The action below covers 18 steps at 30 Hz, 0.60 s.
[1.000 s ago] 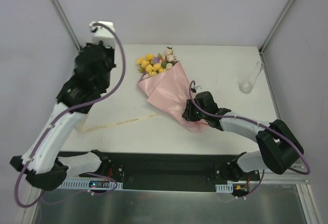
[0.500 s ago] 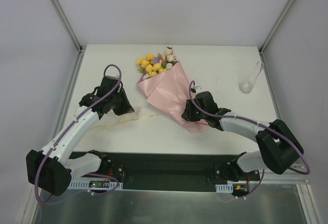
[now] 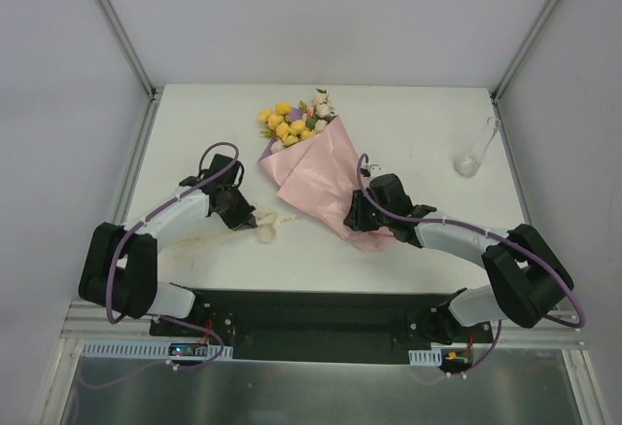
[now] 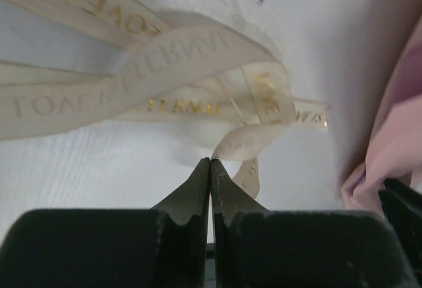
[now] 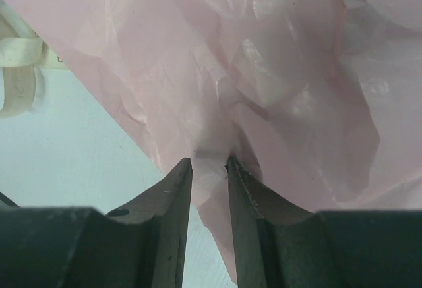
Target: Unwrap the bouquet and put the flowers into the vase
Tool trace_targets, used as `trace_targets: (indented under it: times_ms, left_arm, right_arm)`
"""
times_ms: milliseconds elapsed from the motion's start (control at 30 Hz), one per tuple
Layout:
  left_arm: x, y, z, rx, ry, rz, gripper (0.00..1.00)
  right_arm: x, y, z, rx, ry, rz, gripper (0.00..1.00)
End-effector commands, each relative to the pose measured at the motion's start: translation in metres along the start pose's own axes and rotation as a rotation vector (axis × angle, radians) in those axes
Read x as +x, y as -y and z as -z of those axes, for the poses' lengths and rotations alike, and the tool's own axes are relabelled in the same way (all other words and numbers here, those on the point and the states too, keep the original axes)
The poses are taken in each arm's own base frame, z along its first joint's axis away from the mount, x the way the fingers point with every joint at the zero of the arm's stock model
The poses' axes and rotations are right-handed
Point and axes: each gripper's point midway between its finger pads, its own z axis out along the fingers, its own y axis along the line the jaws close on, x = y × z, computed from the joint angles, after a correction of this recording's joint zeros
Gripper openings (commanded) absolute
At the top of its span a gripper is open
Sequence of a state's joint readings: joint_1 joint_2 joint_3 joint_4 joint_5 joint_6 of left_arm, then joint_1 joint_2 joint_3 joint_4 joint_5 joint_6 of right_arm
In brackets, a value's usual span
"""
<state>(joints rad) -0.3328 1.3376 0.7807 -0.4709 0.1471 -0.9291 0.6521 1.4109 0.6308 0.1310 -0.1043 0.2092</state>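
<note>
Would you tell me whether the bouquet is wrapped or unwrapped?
Wrapped: pink paper covers the bouquet, only blooms showing; the ribbon lies beside it.

Twin build, left arm [image 3: 180,211] and right arm [image 3: 457,238]: white link shells, bulky black joint housings. One purple cable [image 3: 220,145] looped along each. Under both, black base rail [image 3: 311,320]; small circuit boards [image 3: 190,350] at its front. On left end effector [image 4: 210,164] and right end effector [image 5: 210,164], black wedge fingers tapered to thin tips.
</note>
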Motion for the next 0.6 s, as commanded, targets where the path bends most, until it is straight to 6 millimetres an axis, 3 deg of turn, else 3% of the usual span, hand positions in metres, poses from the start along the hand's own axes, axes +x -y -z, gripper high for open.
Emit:
trace_targets:
  times_ms: [0, 267, 367, 400, 467, 500, 567]
  left_arm:
    - [-0.033, -0.008, -0.018, -0.055, 0.039, 0.159, 0.00]
    - [-0.060, -0.073, -0.030, -0.180, 0.044, 0.413, 0.00]
    - [-0.088, -0.100, -0.018, -0.178, 0.098, 0.548, 0.00]
    - [-0.108, -0.112, -0.009, -0.196, 0.167, 0.571, 0.00]
    - [-0.128, -0.123, 0.003, -0.214, 0.238, 0.590, 0.00]
    - [-0.146, -0.129, 0.014, -0.207, 0.282, 0.615, 0.00]
    - [-0.159, -0.129, 0.022, -0.178, 0.292, 0.628, 0.00]
  right_arm:
    - [-0.016, -0.012, 0.006, -0.035, 0.052, 0.000, 0.31]
    - [-0.023, -0.019, 0.011, -0.042, 0.066, 0.027, 0.32]
    - [-0.028, -0.027, 0.015, -0.043, 0.068, 0.060, 0.35]
    - [-0.029, -0.033, 0.017, -0.050, 0.069, 0.083, 0.37]
    - [-0.037, -0.037, 0.022, -0.032, 0.071, 0.124, 0.41]
    - [-0.041, -0.042, 0.024, -0.037, 0.076, 0.143, 0.48]
    - [-0.039, -0.041, 0.029, -0.012, 0.044, 0.187, 0.56]
